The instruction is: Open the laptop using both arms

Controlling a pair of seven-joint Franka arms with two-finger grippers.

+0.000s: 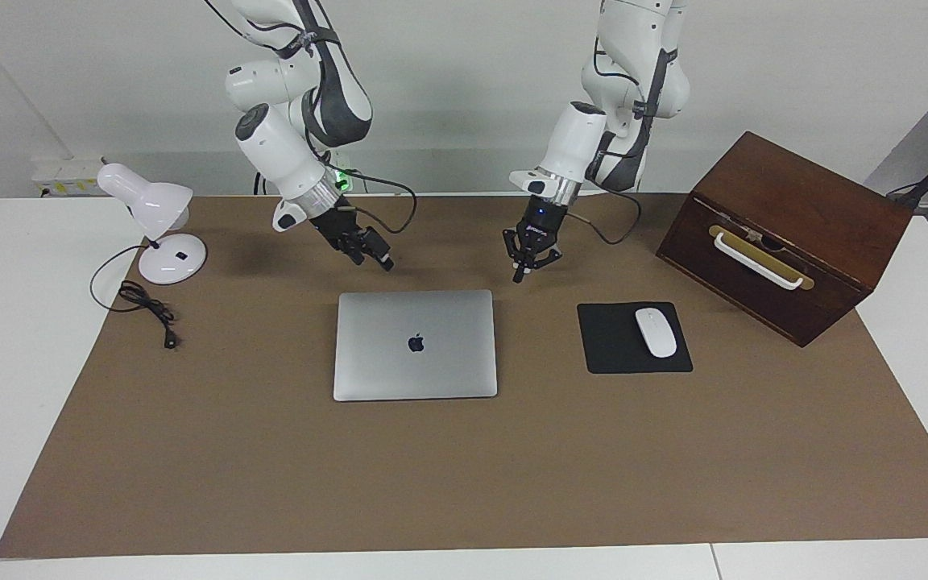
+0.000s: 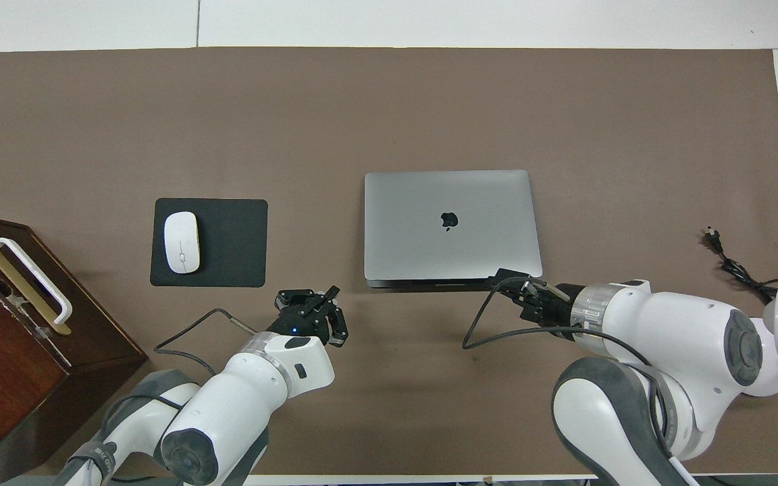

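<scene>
The laptop (image 1: pixel 416 345) lies closed and flat on the brown mat, its silver lid with the dark apple logo facing up; it also shows in the overhead view (image 2: pixel 452 226). My right gripper (image 1: pixel 370 253) hovers open and empty, just off the laptop's robot-side edge near the corner toward the right arm's end (image 2: pixel 516 285). My left gripper (image 1: pixel 533 267) hangs open and empty over the bare mat, off the laptop's other robot-side corner (image 2: pixel 313 305). Neither gripper touches the laptop.
A black mouse pad (image 1: pixel 609 354) with a white mouse (image 1: pixel 655 332) lies beside the laptop toward the left arm's end. A brown wooden box (image 1: pixel 786 234) with a white handle stands further that way. A white desk lamp (image 1: pixel 159 234) and its black cable (image 1: pixel 150 310) are at the right arm's end.
</scene>
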